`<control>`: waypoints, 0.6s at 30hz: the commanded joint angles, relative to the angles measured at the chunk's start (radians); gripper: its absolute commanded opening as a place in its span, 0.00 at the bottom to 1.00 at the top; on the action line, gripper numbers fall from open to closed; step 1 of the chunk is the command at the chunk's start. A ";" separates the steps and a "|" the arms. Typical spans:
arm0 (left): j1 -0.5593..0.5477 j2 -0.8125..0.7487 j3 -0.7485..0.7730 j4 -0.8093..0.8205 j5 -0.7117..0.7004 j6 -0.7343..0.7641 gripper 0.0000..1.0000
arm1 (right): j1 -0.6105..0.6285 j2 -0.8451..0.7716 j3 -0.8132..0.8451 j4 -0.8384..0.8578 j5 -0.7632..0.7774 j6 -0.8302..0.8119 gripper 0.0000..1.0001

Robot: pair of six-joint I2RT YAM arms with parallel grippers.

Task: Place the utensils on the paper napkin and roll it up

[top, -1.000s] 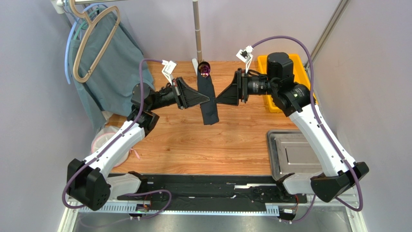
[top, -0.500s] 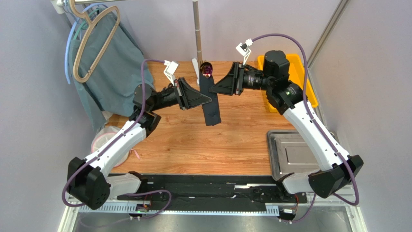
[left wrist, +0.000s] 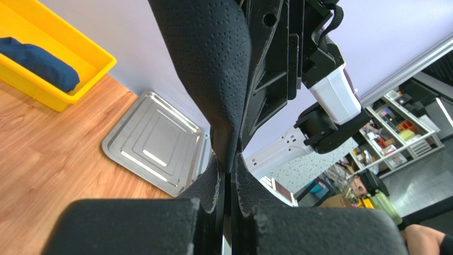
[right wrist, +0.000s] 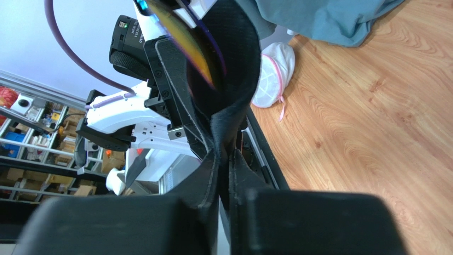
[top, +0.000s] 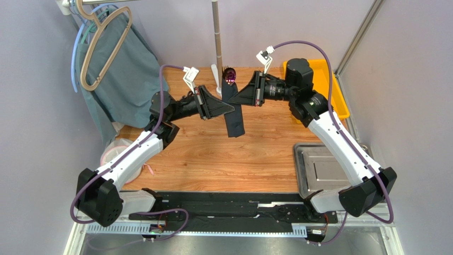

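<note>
The paper napkin (top: 234,121) hangs as a narrow black roll above the back middle of the table. Purple, shiny utensil tips (top: 229,76) poke out of its top end. My left gripper (top: 232,108) is shut on the roll from the left. From the right, my right gripper (top: 238,99) is shut on it a little higher. In the left wrist view the dimpled napkin (left wrist: 212,79) rises from the pinched fingertips of the left gripper (left wrist: 229,170). In the right wrist view the napkin (right wrist: 236,79) is pinched by the right gripper (right wrist: 226,156), with an iridescent utensil (right wrist: 186,42) inside it.
A steel tray (top: 324,167) lies at the near right. A yellow bin (top: 319,79) at the back right holds a dark blue bundle (left wrist: 37,61). A teal cloth on a hanger (top: 119,69) and a white mesh bag (top: 119,154) are at the left. A metal pole (top: 217,37) stands behind the roll.
My right gripper swung left and toward the back, up to the upper part of the roll, and closed on it. The left gripper kept its hold and shifted slightly.
</note>
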 commanded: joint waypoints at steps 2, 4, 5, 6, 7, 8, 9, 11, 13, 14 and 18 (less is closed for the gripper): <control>-0.004 -0.003 0.045 0.040 -0.014 -0.001 0.00 | -0.005 0.003 0.004 0.020 -0.005 -0.002 0.00; -0.004 -0.006 0.045 0.031 -0.017 0.004 0.00 | -0.022 0.008 0.008 0.009 -0.012 -0.009 0.00; -0.004 -0.008 0.044 0.017 -0.019 0.005 0.08 | -0.029 0.012 0.016 0.001 -0.019 -0.014 0.00; -0.004 -0.008 0.042 0.008 -0.022 0.010 0.15 | -0.036 0.015 0.022 -0.009 -0.028 -0.035 0.00; -0.004 -0.014 0.039 0.002 -0.022 0.011 0.21 | -0.051 0.017 0.028 -0.032 -0.033 -0.048 0.00; -0.002 -0.015 0.036 -0.008 -0.019 0.019 0.31 | -0.064 0.017 0.037 -0.038 -0.038 -0.057 0.00; -0.001 -0.022 0.029 -0.012 -0.020 0.025 0.35 | -0.076 0.019 0.038 -0.043 -0.053 -0.063 0.00; 0.004 -0.031 0.021 -0.029 -0.017 0.033 0.45 | -0.111 0.023 0.042 -0.049 -0.073 -0.065 0.00; 0.014 -0.040 0.010 -0.041 -0.016 0.042 0.54 | -0.143 0.023 0.051 -0.068 -0.096 -0.086 0.00; 0.017 -0.045 0.007 -0.052 -0.016 0.050 0.60 | -0.154 0.023 0.054 -0.078 -0.104 -0.104 0.00; 0.036 -0.065 -0.014 -0.109 0.000 0.103 0.70 | -0.228 0.037 0.065 -0.155 -0.156 -0.207 0.00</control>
